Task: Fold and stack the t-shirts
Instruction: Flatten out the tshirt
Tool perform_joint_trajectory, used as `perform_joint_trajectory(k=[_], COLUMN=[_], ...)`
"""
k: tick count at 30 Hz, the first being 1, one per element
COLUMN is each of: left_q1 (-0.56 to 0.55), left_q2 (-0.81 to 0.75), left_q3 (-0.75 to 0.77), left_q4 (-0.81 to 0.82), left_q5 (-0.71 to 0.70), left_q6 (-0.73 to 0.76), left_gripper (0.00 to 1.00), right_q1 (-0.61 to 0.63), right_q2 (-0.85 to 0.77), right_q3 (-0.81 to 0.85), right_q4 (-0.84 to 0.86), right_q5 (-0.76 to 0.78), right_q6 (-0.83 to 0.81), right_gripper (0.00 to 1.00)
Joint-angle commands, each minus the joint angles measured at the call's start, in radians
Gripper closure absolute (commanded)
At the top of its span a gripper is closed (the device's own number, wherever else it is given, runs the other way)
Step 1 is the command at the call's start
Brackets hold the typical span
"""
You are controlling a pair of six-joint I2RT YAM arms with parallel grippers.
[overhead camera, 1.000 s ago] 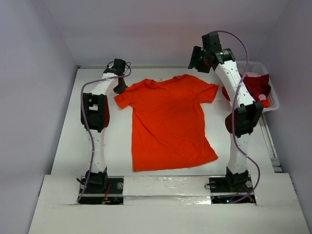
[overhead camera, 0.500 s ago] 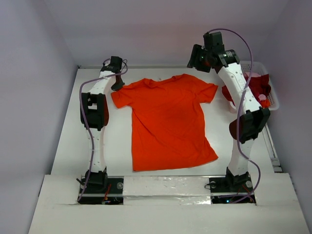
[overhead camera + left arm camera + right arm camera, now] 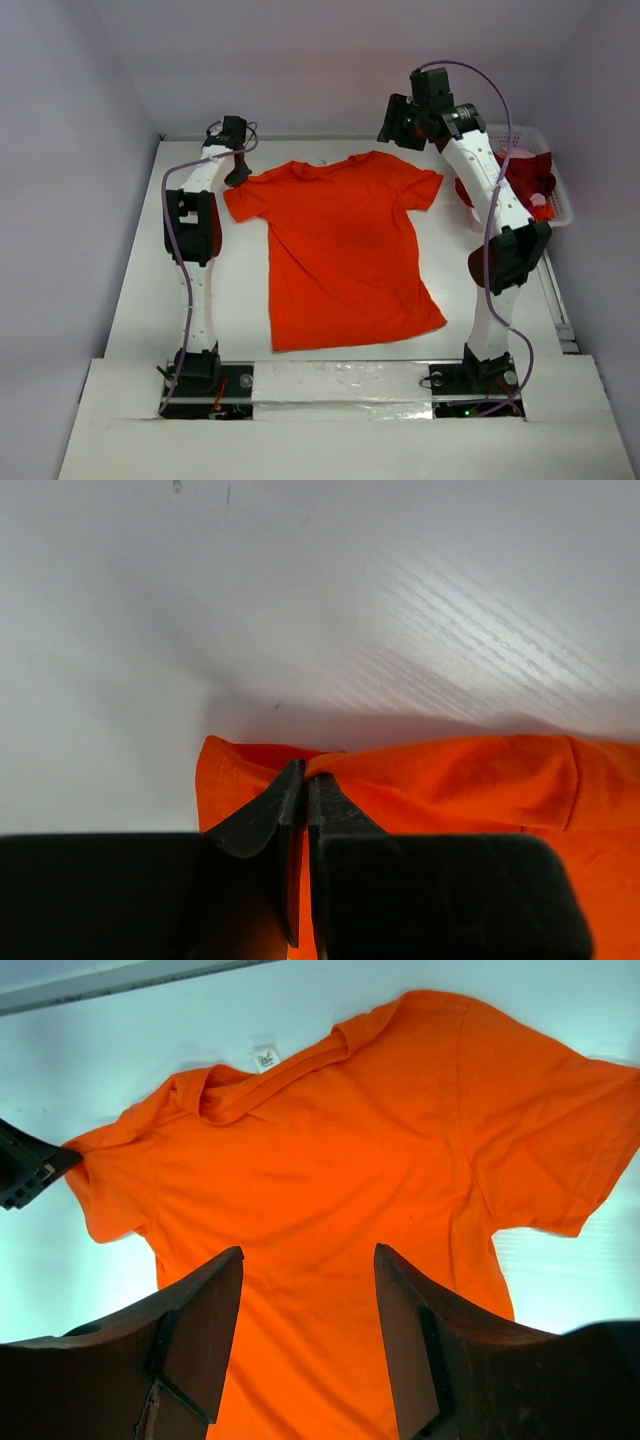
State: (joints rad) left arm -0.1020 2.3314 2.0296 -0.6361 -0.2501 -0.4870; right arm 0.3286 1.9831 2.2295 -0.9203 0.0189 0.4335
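At the table [image 3: 135,290] centre, the orange shirt [image 3: 345,250] is lying spread flat. I am pinching its sleeve with my left gripper [image 3: 304,777], clamped tight. My right gripper [image 3: 308,1260] is hovering above, jaws apart, holding nothing. The crimson shirt [image 3: 524,175] is sitting in the basket [image 3: 563,206].

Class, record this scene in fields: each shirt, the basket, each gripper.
orange t-shirt: spread flat on the table, unfolded
dark red t-shirt: bunched in the basket
basket: white, at the table's far right
left gripper: shut on the orange t-shirt's sleeve
right gripper: open, raised above the orange t-shirt, holding nothing
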Motion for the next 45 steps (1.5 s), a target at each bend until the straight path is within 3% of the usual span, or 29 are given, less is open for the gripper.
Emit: perform_joint_trajectory(k=[1,11,16,17,20,21,25,30,33,40,43,45], left_q1=[0.012,0.03,0.03,0.03,0.03,0.03,0.03,0.03,0.03,0.03,0.03,-0.014], left_q2=[-0.007,0.04,0.037,0.036,0.031,0.023,-0.029,-0.2,-0.225,-0.386,-0.412,-0.452], left_q3=[0.057,0.132,0.127,0.123,0.11,0.101,0.07,-0.031,-0.02,-0.181,-0.23,-0.348], left_q4=[-0.002,-0.013,-0.004,-0.001,0.001,0.0,-0.007,0.058,0.01,0.081,0.065,0.099], left_q5=[-0.044,-0.037,-0.028,-0.026,-0.028,-0.028,-0.009,0.015,-0.003,-0.006,0.085,0.145], left_q6=[-0.016,-0.019,-0.022,-0.021,-0.022,-0.027,-0.051,-0.041,-0.035,-0.047,-0.067,-0.084], left_gripper=[1.0,0.96,0.79,0.62,0.3,0.01,0.01,0.01,0.01,0.01,0.01,0.13], right_q1=[0.006,0.015,0.015,0.015,0.015,0.015,0.015,0.015,0.015,0.015,0.015,0.006], right_q2=[-0.032,-0.032,-0.036,-0.038,-0.04,-0.04,-0.038,0.014,0.036,0.046,0.068,0.103], right_q3=[-0.005,-0.008,-0.019,-0.021,-0.024,-0.025,-0.027,0.044,0.073,0.116,0.12,0.16], right_q4=[0.043,0.049,0.057,0.06,0.06,0.061,0.061,0.029,0.028,0.023,0.017,-0.012], right_q5=[0.006,0.0,-0.004,-0.005,-0.004,-0.005,0.009,0.023,0.01,0.012,0.05,0.058], right_q6=[-0.009,-0.009,-0.009,-0.007,-0.007,-0.009,-0.016,-0.029,-0.019,-0.013,-0.019,-0.013], right_gripper=[0.39,0.4,0.4,0.4,0.4,0.39,0.39,0.39,0.4,0.4,0.4,0.46])
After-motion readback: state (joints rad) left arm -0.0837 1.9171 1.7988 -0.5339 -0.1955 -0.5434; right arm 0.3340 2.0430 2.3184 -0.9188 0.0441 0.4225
